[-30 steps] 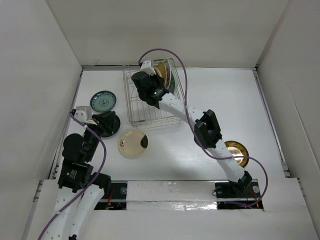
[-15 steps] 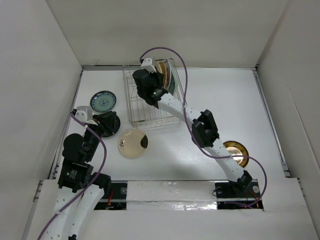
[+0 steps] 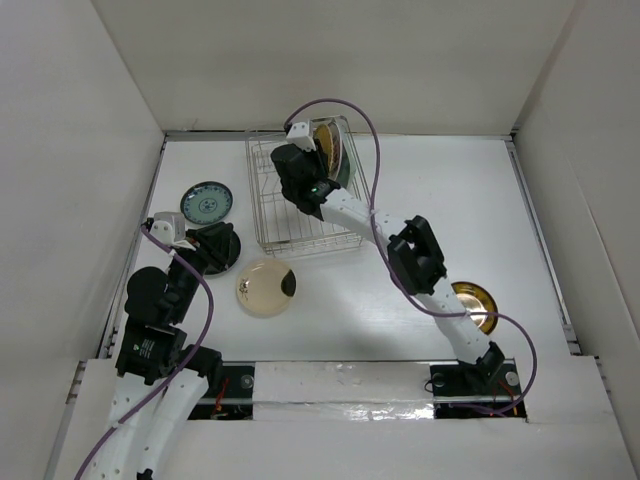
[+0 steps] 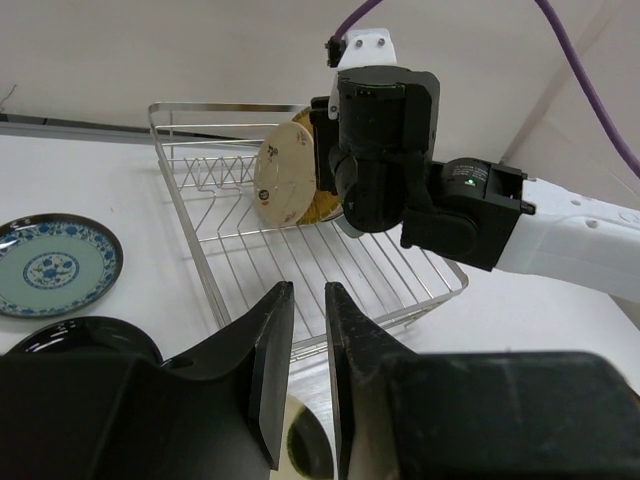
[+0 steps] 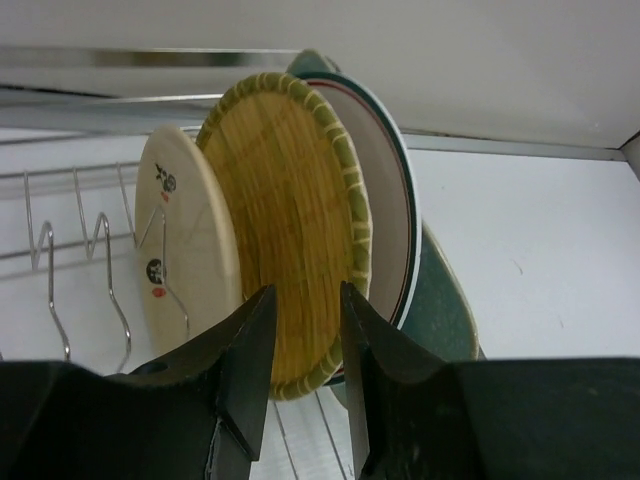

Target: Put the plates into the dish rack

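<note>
The dish rack (image 3: 285,215) stands at the back middle; it also shows in the left wrist view (image 4: 250,250). At its far end stand a white plate with red marks (image 5: 180,250), a woven yellow plate (image 5: 290,230), a white rimmed plate (image 5: 395,215) and a pale green plate (image 5: 445,305). My right gripper (image 5: 305,295) is open and empty just in front of the woven plate. My left gripper (image 4: 308,292) is nearly shut and empty, above a black plate (image 3: 220,250) and a cream plate with a dark patch (image 3: 265,288).
A blue-patterned plate (image 3: 206,202) lies at the left. A dark-and-gold plate (image 3: 473,305) lies at the right, partly under my right arm. White walls enclose the table on three sides. My right arm stretches across the rack's near right corner.
My right gripper has moved slightly right over the rack, toward the standing plates. My left arm has not moved.
</note>
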